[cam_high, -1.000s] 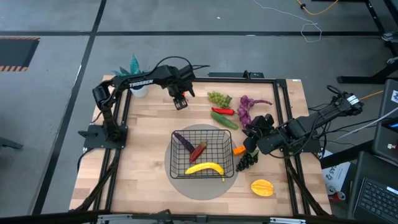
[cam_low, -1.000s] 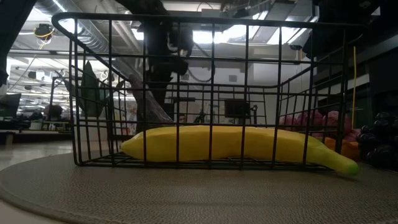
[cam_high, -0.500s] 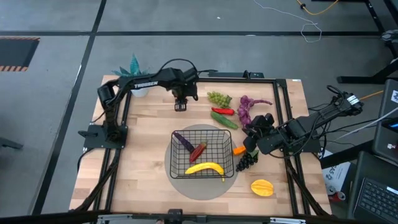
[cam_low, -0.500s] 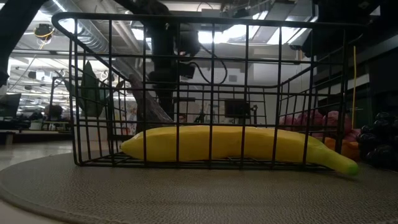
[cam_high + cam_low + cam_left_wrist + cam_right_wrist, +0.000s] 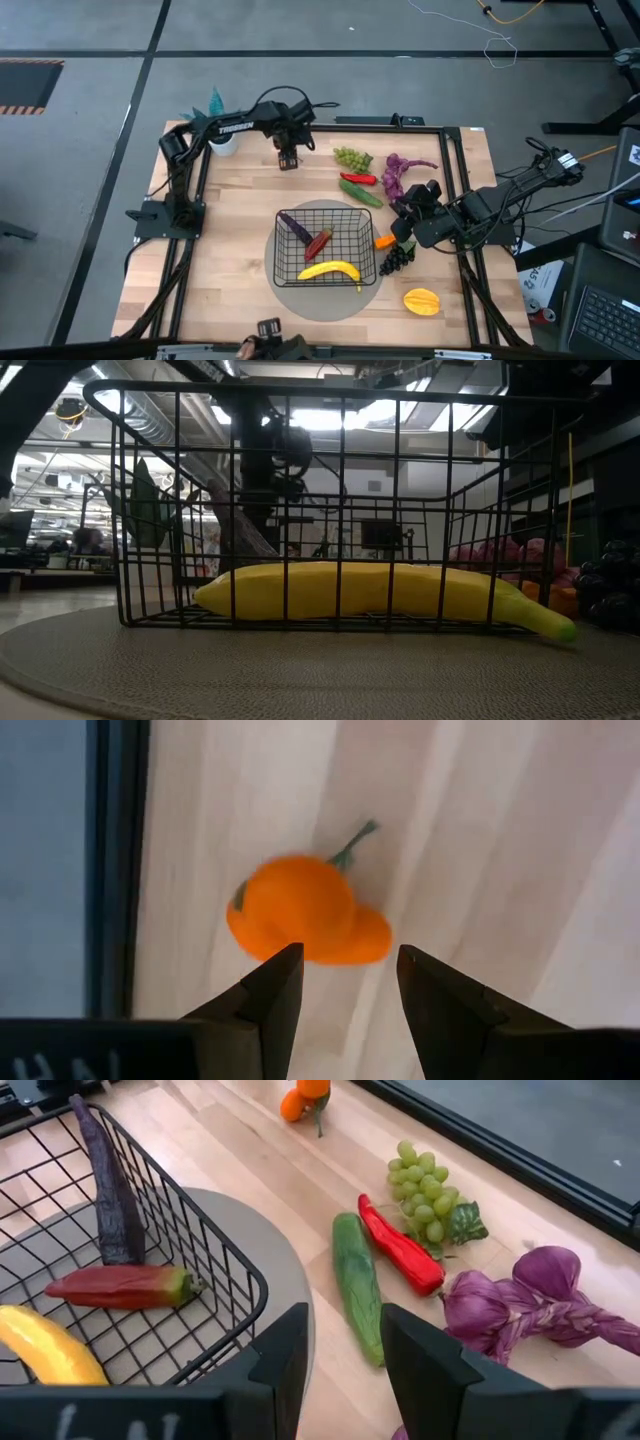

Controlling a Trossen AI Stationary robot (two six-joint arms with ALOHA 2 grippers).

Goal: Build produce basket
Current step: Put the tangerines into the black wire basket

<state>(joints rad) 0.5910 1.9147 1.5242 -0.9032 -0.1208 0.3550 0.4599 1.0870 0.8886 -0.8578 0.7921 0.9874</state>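
Three pieces lie in the basket (image 5: 361, 262); most remain on the counter (image 5: 230, 240). Left gripper (image 5: 342, 965), fingers apart, hovers over oranges (image 5: 300, 912); right gripper (image 5: 341, 1336) waits, fingers apart.

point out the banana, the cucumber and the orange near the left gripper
banana (image 5: 329, 270), high view, middle of its curve
cucumber (image 5: 356, 1285), right wrist view, mid-length of its body
orange (image 5: 300, 910), left wrist view, centre of the fruit

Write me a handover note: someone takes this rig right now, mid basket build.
Left claw: open, hovering over the orange near the far edge.
Right claw: open, empty, waiting beside the basket.
Done: eggplant, red pepper and banana are in the basket.
Left: orange, green grapes, chili, cucumber, purple bunch, dark grapes, starfruit, all on the table.
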